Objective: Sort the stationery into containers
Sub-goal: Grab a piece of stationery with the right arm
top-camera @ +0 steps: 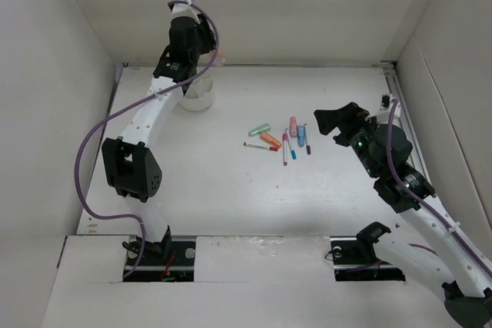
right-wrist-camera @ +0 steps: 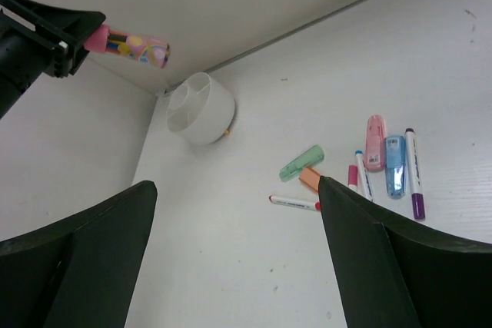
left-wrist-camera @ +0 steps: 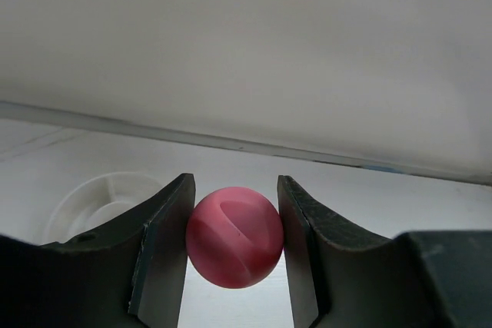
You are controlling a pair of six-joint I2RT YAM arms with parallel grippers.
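My left gripper (top-camera: 204, 51) is shut on a pink-capped bottle (right-wrist-camera: 131, 45) with a colourful printed body, held level in the air above the round white divided cup (top-camera: 198, 96). In the left wrist view the round pink cap (left-wrist-camera: 234, 237) sits between the fingers, with the cup (left-wrist-camera: 100, 201) below on the left. On the table's middle lie a green marker (top-camera: 260, 129), an orange one (top-camera: 270, 140), a red-capped pen (top-camera: 261, 146), a pink block (top-camera: 293, 126), a blue piece (top-camera: 302, 134) and a purple marker (top-camera: 307, 144). My right gripper (top-camera: 332, 124) is open and empty, right of them.
White walls close in the table at the back, left and right. The cup (right-wrist-camera: 200, 107) stands near the back left corner, close to the wall. The right wrist view shows the pile (right-wrist-camera: 375, 142) beyond the right gripper (right-wrist-camera: 237, 186).
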